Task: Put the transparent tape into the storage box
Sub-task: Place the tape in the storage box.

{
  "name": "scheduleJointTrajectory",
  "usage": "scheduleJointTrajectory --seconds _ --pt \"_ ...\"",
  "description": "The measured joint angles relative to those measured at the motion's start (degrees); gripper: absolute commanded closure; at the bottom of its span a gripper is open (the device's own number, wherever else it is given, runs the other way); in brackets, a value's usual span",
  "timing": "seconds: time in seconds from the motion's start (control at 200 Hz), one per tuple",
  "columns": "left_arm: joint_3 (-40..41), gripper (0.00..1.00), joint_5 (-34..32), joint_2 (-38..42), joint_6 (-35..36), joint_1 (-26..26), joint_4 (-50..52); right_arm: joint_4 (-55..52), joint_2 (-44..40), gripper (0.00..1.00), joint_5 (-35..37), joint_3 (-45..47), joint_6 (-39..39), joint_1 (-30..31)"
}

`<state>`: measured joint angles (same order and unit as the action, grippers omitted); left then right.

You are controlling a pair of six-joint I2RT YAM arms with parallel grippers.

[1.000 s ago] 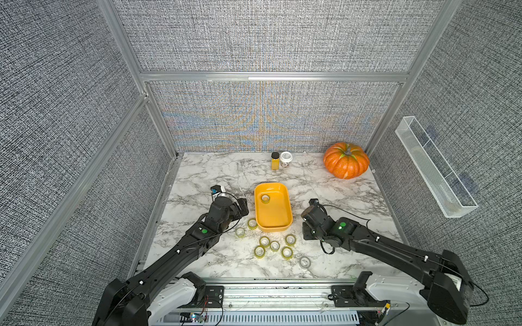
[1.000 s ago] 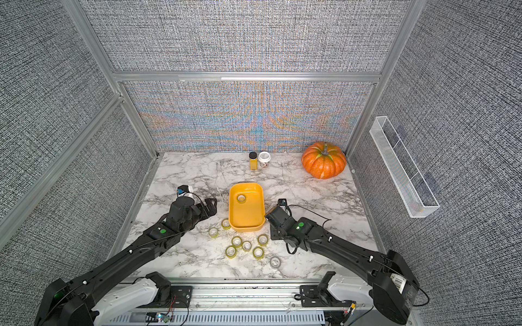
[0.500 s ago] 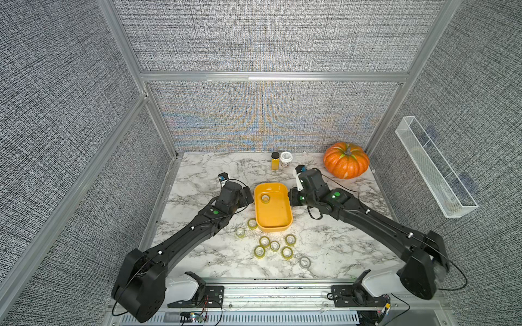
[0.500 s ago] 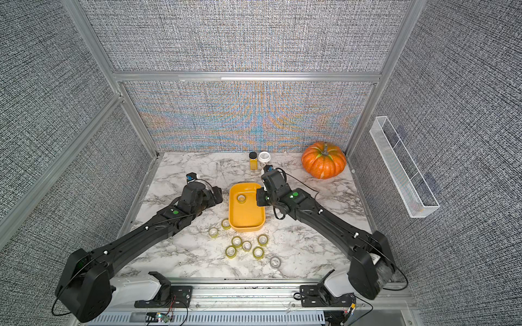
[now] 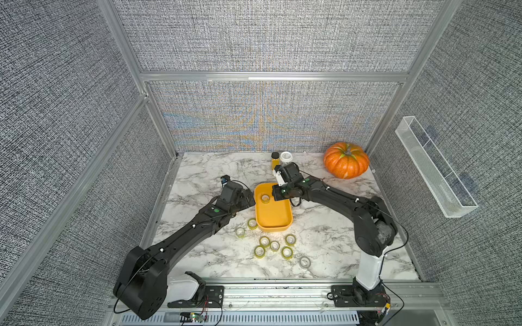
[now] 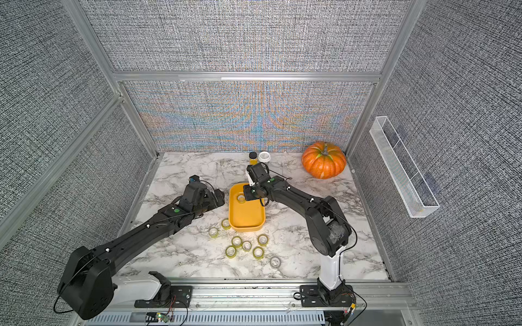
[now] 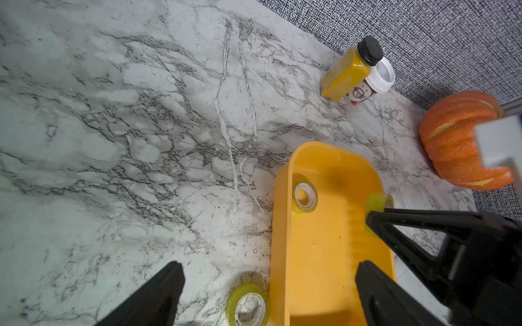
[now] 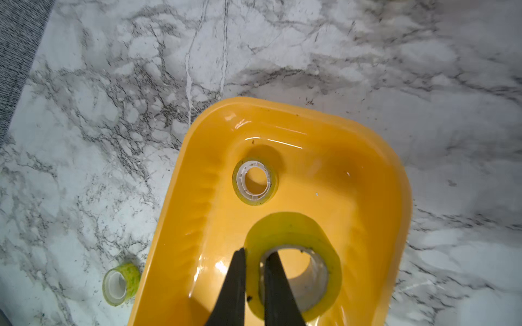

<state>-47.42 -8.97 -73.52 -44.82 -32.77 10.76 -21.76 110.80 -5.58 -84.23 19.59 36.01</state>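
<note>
L end effector [image 5: 248,197]: jaws apart, beside storage box [image 5: 273,216]. Transparent tape: one roll [image 8: 254,182] in box, eight loose rolls [image 5: 274,245] on table [image 5: 203,175]. R end effector [image 8: 255,254]: clamped on held roll [image 8: 293,228] over box. Prob. light, stiff, slick; pinch thru core. Finger-in-core: R wrist view only; top views hide it.

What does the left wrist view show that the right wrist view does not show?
Only the left wrist view: the yellow bottle with black cap, the white-lidded small jar and the orange pumpkin. Only the right wrist view: one finger of the right gripper inside the core of the held yellowish-green tape roll. Both: the yellow-orange plastic tub with one tape roll lying inside.
</note>
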Motion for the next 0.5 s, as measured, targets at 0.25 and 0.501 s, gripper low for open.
scheduleJointTrajectory --seconds 0.25,0.501 --pt "1.2 0.00 4.3 1.4 2.4 0.0 -0.2 -1.7 6.7 1.00 2.1 -4.9 -1.2 0.0" --pt "1.9 0.00 4.4 4.3 2.9 0.0 0.5 -3.5 8.6 0.60 5.4 -6.1 -1.5 0.1"
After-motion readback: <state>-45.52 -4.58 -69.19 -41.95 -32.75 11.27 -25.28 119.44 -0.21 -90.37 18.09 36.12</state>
